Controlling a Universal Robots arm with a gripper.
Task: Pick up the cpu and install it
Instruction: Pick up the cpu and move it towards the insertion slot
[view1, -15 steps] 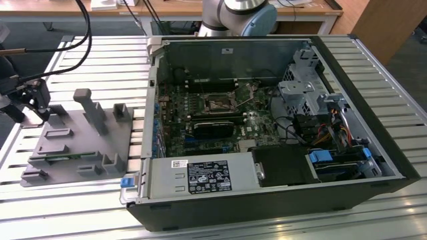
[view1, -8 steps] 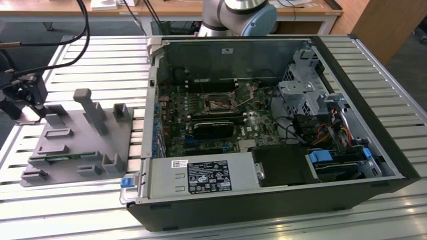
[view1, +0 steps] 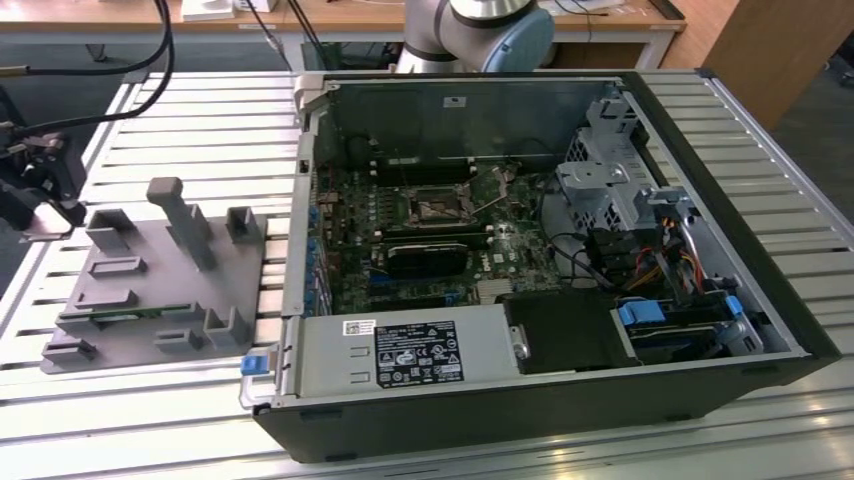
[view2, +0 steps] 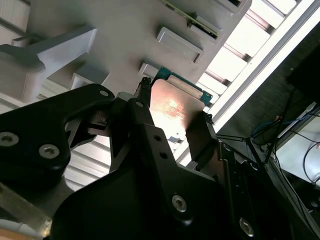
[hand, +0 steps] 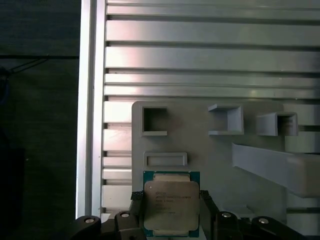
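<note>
We see a table of pale metal slats spreading under everything, and bright light glances off its ribs in the exterior view and the first wrist view. Behind it stand wooden desks on pale legs, and at the exterior view's right a wooden panel rises. The floor between desks and table is dark grey, and in the first wrist view it lies dark beyond the table's edge.

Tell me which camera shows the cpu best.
The first wrist view: the cpu faces the camera squarely, silvery top and green rim clear, clamped by the gripper. The second wrist view shows the cpu slanted and glare-washed, partly behind the gripper. In the exterior view it is too small to tell.
</note>
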